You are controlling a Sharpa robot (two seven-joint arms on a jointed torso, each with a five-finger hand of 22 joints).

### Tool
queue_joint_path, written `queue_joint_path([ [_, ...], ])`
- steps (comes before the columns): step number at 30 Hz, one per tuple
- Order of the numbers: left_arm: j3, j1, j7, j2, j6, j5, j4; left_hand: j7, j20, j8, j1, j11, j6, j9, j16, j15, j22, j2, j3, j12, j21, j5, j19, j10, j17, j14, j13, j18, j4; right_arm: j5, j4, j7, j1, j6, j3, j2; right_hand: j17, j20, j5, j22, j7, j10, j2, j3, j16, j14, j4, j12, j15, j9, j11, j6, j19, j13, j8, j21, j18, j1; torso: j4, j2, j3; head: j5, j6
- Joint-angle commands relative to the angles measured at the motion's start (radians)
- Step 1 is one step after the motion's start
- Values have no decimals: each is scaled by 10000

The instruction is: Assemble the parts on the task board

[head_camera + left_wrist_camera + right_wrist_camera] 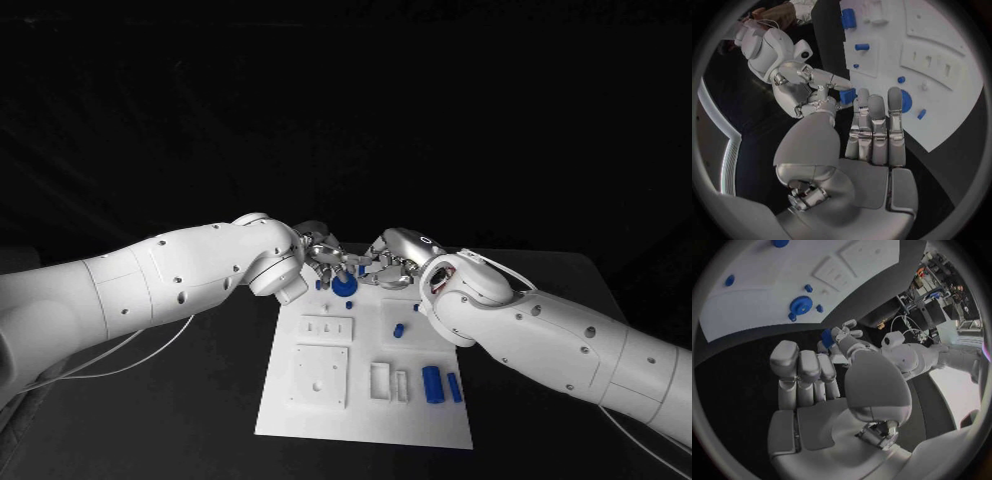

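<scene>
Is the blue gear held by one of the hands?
No, the blue gear lies flat on the white task board, untouched.

No writing, label, brand, number or sign can be read anywhere — not on the task board (368, 400), not on the arms.

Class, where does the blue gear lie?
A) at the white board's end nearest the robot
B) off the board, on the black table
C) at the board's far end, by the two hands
C: the gear lies at the far end of the board, close to the left hand and the right hand.
</scene>
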State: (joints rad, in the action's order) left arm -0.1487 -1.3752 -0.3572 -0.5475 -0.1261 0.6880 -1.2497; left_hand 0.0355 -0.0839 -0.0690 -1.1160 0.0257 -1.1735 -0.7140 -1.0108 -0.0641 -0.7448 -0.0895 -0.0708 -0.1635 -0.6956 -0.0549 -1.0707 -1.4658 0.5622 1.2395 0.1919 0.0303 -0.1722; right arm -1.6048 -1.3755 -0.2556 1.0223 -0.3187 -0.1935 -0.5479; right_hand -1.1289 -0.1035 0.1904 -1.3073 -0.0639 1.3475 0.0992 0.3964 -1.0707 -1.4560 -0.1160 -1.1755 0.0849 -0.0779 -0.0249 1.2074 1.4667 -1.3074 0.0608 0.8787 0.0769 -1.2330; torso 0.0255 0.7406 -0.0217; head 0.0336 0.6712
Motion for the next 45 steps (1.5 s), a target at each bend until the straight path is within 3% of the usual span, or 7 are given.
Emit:
queue_joint_path([
  [1, -19, 2, -81, 90, 176, 200, 1, -5, -18, 38, -18, -70, 86, 30, -47, -23, -138, 132, 23, 47, 134, -15, -80, -185, -11, -62, -7, -14, 89, -142, -48, -15, 7, 219, 4, 36, 1, -94, 35, -1112, 42, 72, -22, -5, 12, -15, -47, -5, 71, -12, 8, 77, 577, -301, 27, 29, -105, -75, -1, -1, 2, 3, -4],
  [15, -73, 6, -125, 185, 454, 194, 48, -13, -33, 43, -247, -57, 86, 141, -81, -38, -879, 603, 325, 55, 714, -42, -280, -208, -18, -55, -22, -28, 606, -297, 17, -74, 17, 541, 23, 123, 16, -97, 41, -1100, 44, 59, -74, -51, 39, -9, -70, 13, 73, -19, 6, 72, 570, -290, 27, -21, -111, -54, -1, 3, 16, 1, -23],
  [26, -79, 22, -59, 230, 525, 194, 34, -117, -76, 42, -1216, -7, 85, 586, -108, -80, -1171, 1166, 247, 194, 897, -2057, -377, -270, -3, -20, -188, -40, 1294, -344, 68, -100, 17, 707, 43, 186, 25, -97, 46, -1102, 47, 54, -86, -64, 55, -7, -84, 25, 74, -23, 4, 76, 572, -281, 28, -11, -116, -45, -15, 9, 12, 0, 1],
  [32, -79, 29, 13, 229, 600, 187, 26, -151, -98, 20, -1732, 12, 117, 563, -146, -101, -1312, 1424, -147, 245, 900, -2551, -398, -354, 27, 2, -291, -32, 1681, -340, 93, -106, 17, 760, 45, 208, 25, -97, 46, -1102, 47, 54, -86, -64, 55, -7, -84, 25, 74, -23, 4, 76, 572, -281, 28, -11, -116, -45, 0, 10, 7, -29, 5],
  [35, -79, 33, 45, 224, 694, 186, 16, -197, -139, -81, -1785, 60, -16, 229, -276, -152, -1481, 1483, -345, 100, 853, -2783, -439, -442, 109, 70, -292, -26, 1838, -341, 114, -106, 17, 769, 45, 215, 26, -101, 64, -1102, 51, 56, -112, -88, 61, -10, -100, 29, 76, -31, 0, 82, 576, -276, 27, -18, -122, -28, 0, 5, -2, -40, 19],
  [40, -79, 40, 72, 198, 861, 185, -32, -222, -217, -95, -1560, 120, -14, -1098, -610, -219, -1954, 1541, -865, -397, 693, -3219, -418, -417, 325, 40, -132, -37, 2110, -351, 122, -102, 16, 759, 45, 225, 26, -101, 64, -1102, 51, 56, -112, -88, 61, -10, -100, 29, 76, -31, 0, 82, 576, -276, 27, -18, -122, -28, -8, 10, -5, -45, 32],
  [45, -78, 45, 105, 192, 868, 167, -59, -232, -231, 8, -1362, 140, -37, -1633, -709, -234, -2258, 1510, -1167, -504, 711, -3453, -431, -415, 357, 54, -78, -16, 2283, -327, 118, -91, 16, 733, 45, 226, 31, -102, 67, -1100, 49, 52, -111, -94, 68, -9, -105, 36, 77, -31, 0, 78, 575, -272, 25, -27, -122, -23, 2, 7, -8, -77, 33],
])
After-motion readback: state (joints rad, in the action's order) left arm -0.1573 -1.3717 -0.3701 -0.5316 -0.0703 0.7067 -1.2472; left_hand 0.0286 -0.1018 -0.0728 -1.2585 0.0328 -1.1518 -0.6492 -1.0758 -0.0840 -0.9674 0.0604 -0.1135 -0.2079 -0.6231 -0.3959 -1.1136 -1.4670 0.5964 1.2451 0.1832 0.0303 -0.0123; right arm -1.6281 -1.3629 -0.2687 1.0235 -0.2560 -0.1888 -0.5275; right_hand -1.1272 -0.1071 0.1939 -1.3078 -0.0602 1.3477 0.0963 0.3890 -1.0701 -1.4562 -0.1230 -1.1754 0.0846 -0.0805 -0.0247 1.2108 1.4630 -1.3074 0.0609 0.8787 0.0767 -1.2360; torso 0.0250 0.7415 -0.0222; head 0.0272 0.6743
